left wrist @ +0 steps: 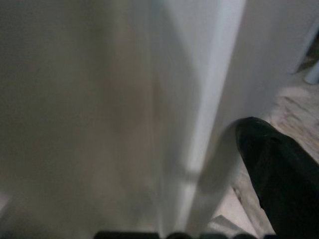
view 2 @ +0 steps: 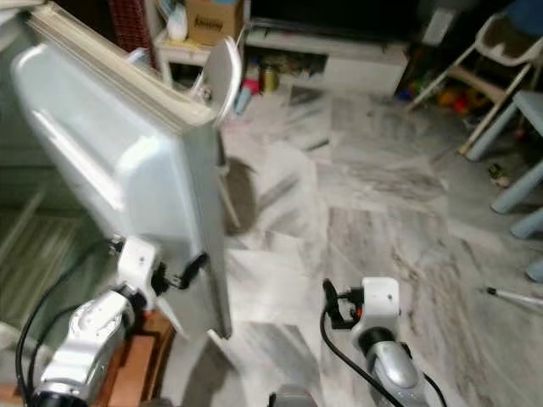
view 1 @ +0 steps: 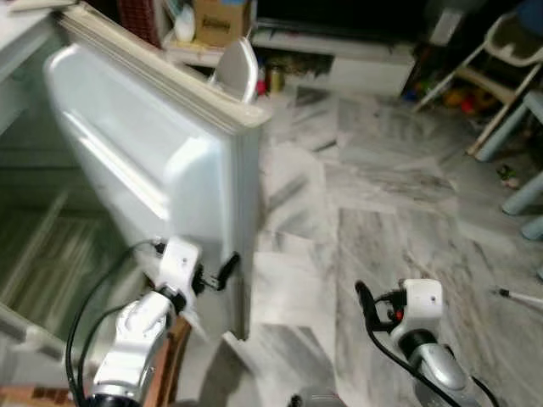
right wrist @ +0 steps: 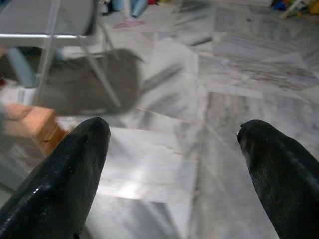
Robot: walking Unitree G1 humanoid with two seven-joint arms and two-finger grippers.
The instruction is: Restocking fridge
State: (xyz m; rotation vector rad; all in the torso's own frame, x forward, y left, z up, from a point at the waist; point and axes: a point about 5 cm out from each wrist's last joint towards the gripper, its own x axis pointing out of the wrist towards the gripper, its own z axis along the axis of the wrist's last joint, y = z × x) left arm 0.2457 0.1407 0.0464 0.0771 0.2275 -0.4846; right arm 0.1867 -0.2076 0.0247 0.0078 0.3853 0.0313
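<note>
White plastic lines the inner face of the open fridge door (view 1: 144, 144), which runs from the upper left of the frame down to centre, its free edge standing upright near the middle. Behind it, at far left, the fridge (view 1: 38, 246) is open and dim, with pale shelves faintly visible. The left gripper (view 1: 222, 271) sits at the door's lower free edge, in the lower left of the frame; one black finger (left wrist: 281, 169) lies on the outer side of that edge, the other is hidden, so whether it is pinching the door cannot be told. The right gripper (right wrist: 172, 137) hangs low at lower right over bare marble floor (view 1: 399, 195), its two fingers spread wide apart with nothing between them. Open floor stretches from the door edge across the centre and right. A white chair (view 1: 237, 68) stands just behind the door's top corner, a cardboard box (view 1: 222, 19) beyond it, and a high chair (view 1: 496, 51) at upper right.
</note>
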